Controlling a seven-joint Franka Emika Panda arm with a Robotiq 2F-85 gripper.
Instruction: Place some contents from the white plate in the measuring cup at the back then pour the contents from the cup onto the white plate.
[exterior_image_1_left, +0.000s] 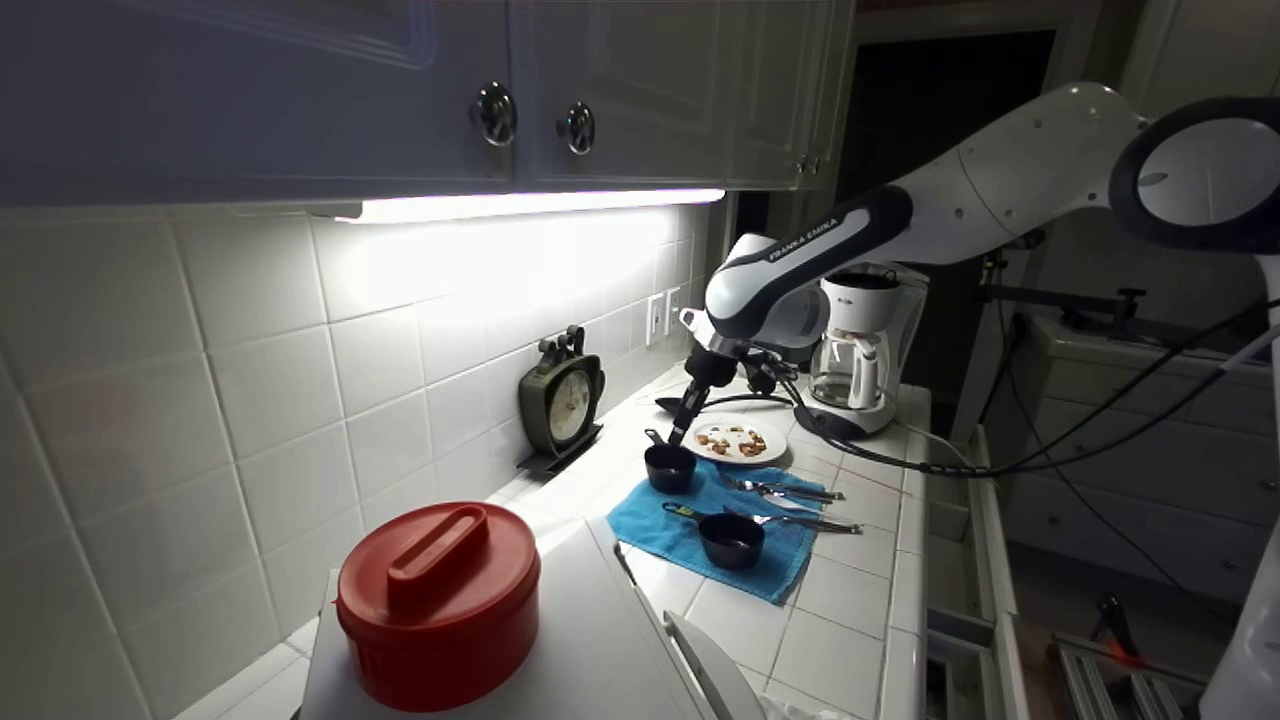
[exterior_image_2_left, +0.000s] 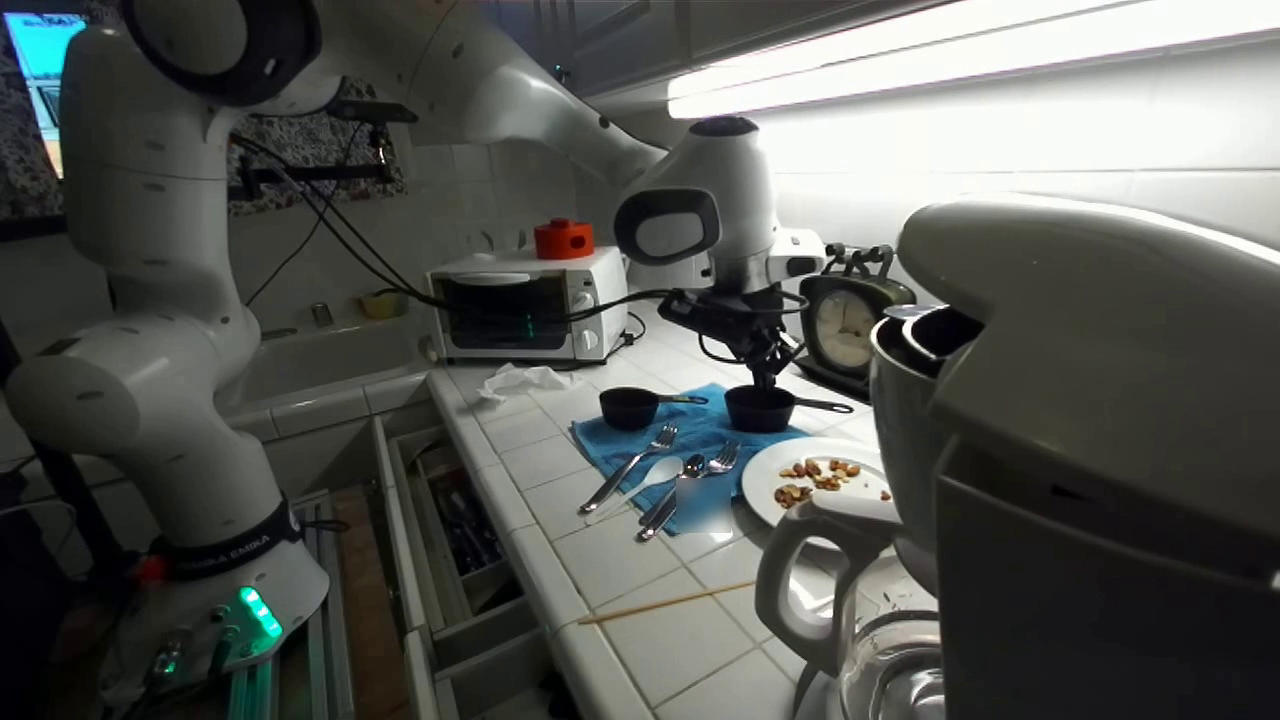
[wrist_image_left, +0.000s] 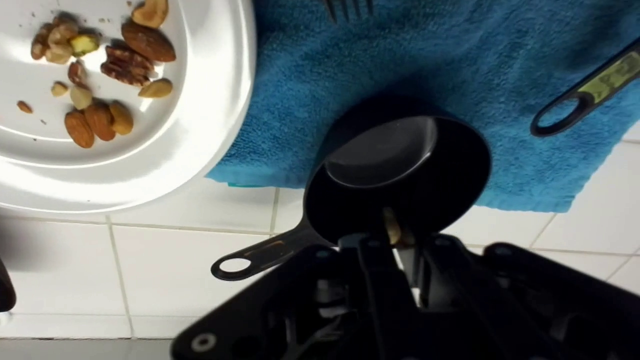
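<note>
"How is the white plate (wrist_image_left: 215, 115) finished?"
"Glossy and smooth; light is mirrored by its rim."
"The measuring cup (wrist_image_left: 395, 160), to its right in the wrist view?"
"Smooth; a faint sheen is shown inside."
"And the towel (wrist_image_left: 480, 60)?"
"Rough, looped cloth."
"The forks (exterior_image_2_left: 610, 485)?"
"Polished metal is seen."

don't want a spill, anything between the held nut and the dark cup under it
Nothing visible: the gripper holds the nut at the mouth of the measuring cup; the fingers hide part of it.
</note>
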